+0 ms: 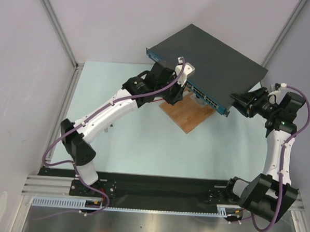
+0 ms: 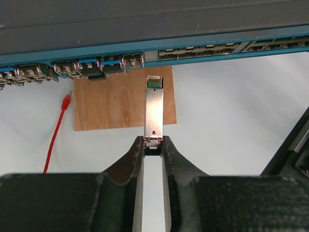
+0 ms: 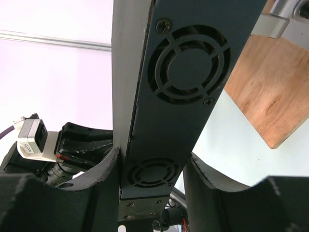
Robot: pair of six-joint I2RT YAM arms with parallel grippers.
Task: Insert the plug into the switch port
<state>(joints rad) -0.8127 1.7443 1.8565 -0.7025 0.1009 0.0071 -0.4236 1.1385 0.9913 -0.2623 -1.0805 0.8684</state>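
The large flat dark grey metal switch (image 1: 210, 56) lies slantwise at the far middle of the pale table (image 1: 138, 146), with its blue port strip facing near-left. A brown wooden board (image 2: 116, 104) shows beneath its near edge. The left gripper (image 2: 153, 145) is clenched on the slim silver metal plug (image 2: 154, 106) — tip just short of the ports. The right gripper (image 3: 152, 166) straddles the switch's right end — clamped or not, I cannot tell.

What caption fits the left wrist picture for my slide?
Left gripper pinches slim silver metal plug, tip short of blue port strip on flat dark grey switch.
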